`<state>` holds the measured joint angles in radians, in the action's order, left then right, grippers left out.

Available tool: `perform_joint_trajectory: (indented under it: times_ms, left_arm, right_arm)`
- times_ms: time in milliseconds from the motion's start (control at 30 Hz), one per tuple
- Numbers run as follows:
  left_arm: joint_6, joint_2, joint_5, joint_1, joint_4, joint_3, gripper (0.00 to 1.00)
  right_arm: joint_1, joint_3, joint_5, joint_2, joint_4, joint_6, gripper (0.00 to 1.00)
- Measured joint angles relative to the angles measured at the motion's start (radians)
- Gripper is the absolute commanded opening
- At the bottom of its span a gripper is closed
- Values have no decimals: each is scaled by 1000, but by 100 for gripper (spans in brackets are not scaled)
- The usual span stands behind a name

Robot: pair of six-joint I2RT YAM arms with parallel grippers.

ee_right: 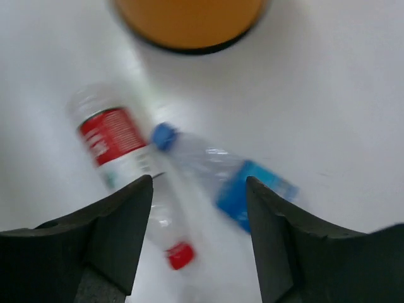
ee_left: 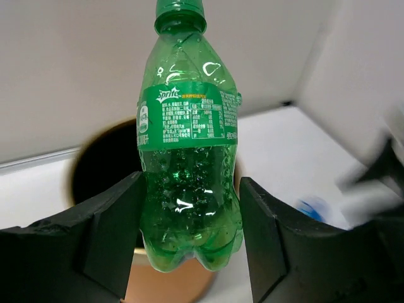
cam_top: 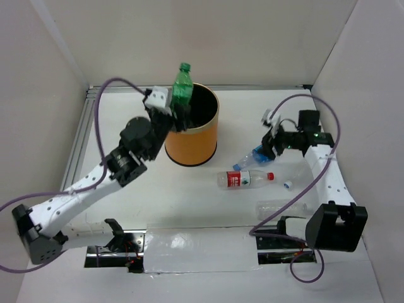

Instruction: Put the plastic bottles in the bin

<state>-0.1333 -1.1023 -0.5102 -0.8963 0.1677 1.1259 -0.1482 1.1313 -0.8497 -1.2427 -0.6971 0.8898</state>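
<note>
Arm bases sit nearest in the top view. Beyond them the left gripper [cam_top: 175, 115] clamps a green bottle [cam_top: 183, 87] upright over the rim of the bin [cam_top: 189, 151], seemingly ready to drop it in.

Left wrist view: dimpled green plastic, Sprite label, cap on, dark bin mouth behind.

Right wrist view: the right gripper [ee_right: 199, 183], fingers spread and empty, hovers over a blue-labelled bottle [ee_right: 227, 173] lying on the table beside a red-labelled bottle [ee_right: 117, 139], probably its next pick.

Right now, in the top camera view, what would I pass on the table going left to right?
In order: cylindrical orange bin with gold rim → clear plastic bottle with red label → small white cap.
</note>
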Motion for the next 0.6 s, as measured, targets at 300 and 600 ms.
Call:
perform_joint_trajectory:
  times_ms: [300,600]
  left_arm:
    - [-16,-352,-8,283,-91,161,76]
    - [-30,-267,11,271,-199,171,100]
  right_arm:
    - [343,-303,3,149,-88,221,99]
    - [530,-461,183,18,151,213,99]
